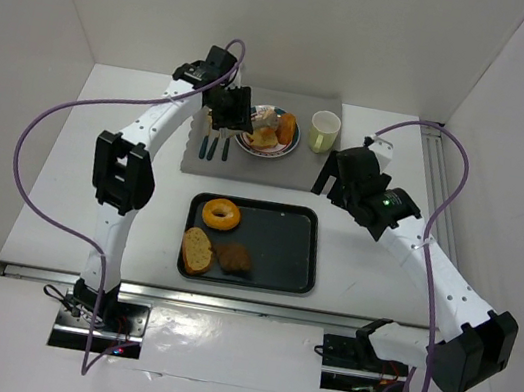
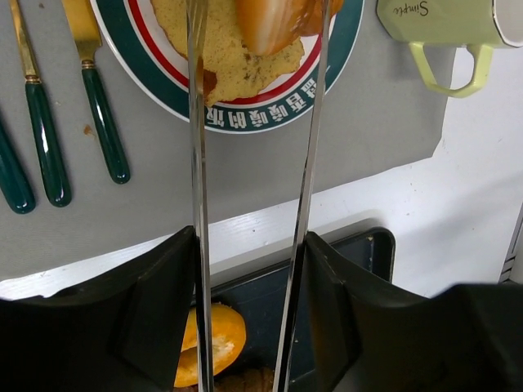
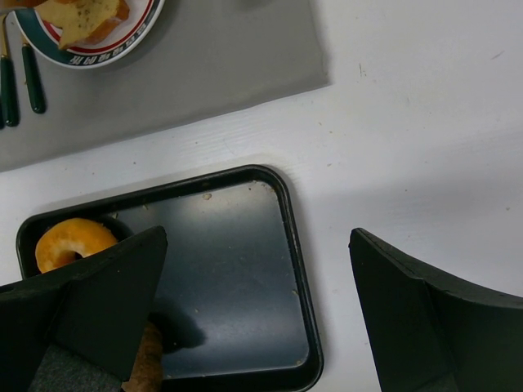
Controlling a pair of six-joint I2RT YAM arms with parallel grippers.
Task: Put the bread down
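My left gripper (image 1: pixel 230 109) is partly open around a pair of metal tongs (image 2: pixel 197 163) and holds them over the plate (image 2: pixel 245 114) on the grey mat. The two tong arms stand apart on either side of an orange-brown piece of bread (image 2: pixel 274 20), which lies on a flat yellow slice (image 2: pixel 229 61). The tong tips are out of view. My right gripper (image 1: pixel 347 176) is open and empty above the right end of the black tray (image 3: pixel 245 269).
The tray (image 1: pixel 284 246) holds a doughnut (image 1: pixel 221 213), a bread slice (image 1: pixel 196 251) and a brown patty (image 1: pixel 234 257) at its left end. Green-handled cutlery (image 2: pixel 102 131) lies left of the plate. A pale green mug (image 1: pixel 324 131) stands to its right.
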